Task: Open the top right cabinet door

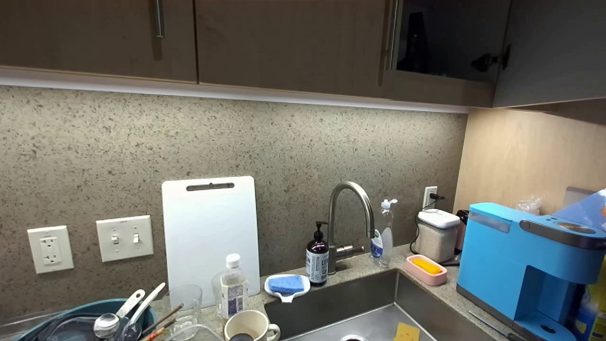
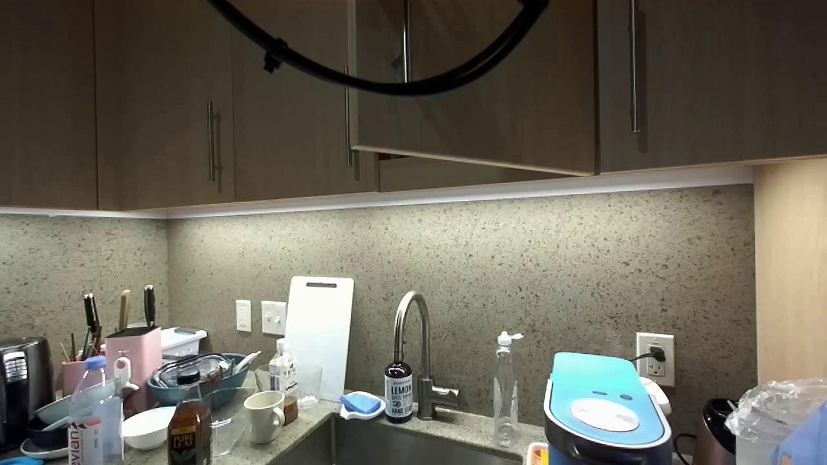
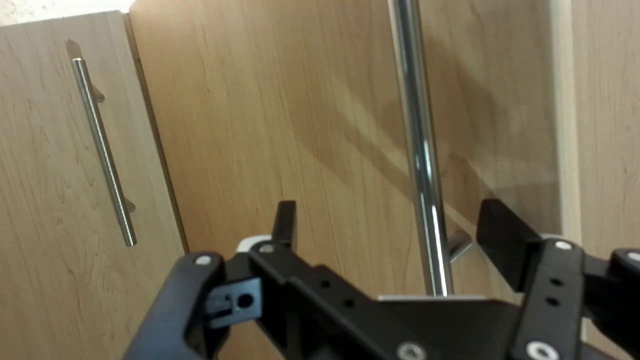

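The top right cabinet door (image 3: 325, 125) fills the middle of the wrist view. It stands ajar in both exterior views: its front (image 2: 484, 110) shows in an exterior view, its inner side (image 1: 549, 52) and a hinge (image 1: 492, 60) show in an exterior view. Its vertical metal bar handle (image 3: 425, 165) also shows in an exterior view (image 2: 406, 39). My gripper (image 3: 389, 215) is open, with one finger on each side of the bar in the wrist view. Both fingers look apart from the bar. The gripper is out of both exterior views.
A neighbouring door with its own bar handle (image 3: 105, 150) is beside the ajar door. Another closed door (image 1: 293, 42) adjoins the opening (image 1: 445, 38). A black cable (image 2: 413, 84) hangs in front. Below are the faucet (image 1: 350, 189), sink (image 1: 331, 312) and blue coffee machine (image 1: 492, 255).
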`<state>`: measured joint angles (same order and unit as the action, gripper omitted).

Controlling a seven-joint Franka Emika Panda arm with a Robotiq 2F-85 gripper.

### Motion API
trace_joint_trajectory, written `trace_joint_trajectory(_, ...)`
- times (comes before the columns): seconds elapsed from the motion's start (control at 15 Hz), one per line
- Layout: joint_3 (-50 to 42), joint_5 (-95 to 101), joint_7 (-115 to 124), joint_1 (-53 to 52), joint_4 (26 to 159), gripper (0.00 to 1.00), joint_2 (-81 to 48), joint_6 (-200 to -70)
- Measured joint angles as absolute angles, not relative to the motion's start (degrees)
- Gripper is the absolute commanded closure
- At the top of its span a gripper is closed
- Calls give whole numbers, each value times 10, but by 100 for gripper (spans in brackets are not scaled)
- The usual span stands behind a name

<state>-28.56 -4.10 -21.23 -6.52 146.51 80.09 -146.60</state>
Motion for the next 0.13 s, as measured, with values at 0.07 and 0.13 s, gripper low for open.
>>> trace_joint_trajectory(0.07,-286,-41,-212,-65,1465,7,801,-1466)
trace_joint_trajectory(0.13,-286,-41,-212,-65,1465,7,801,-1466)
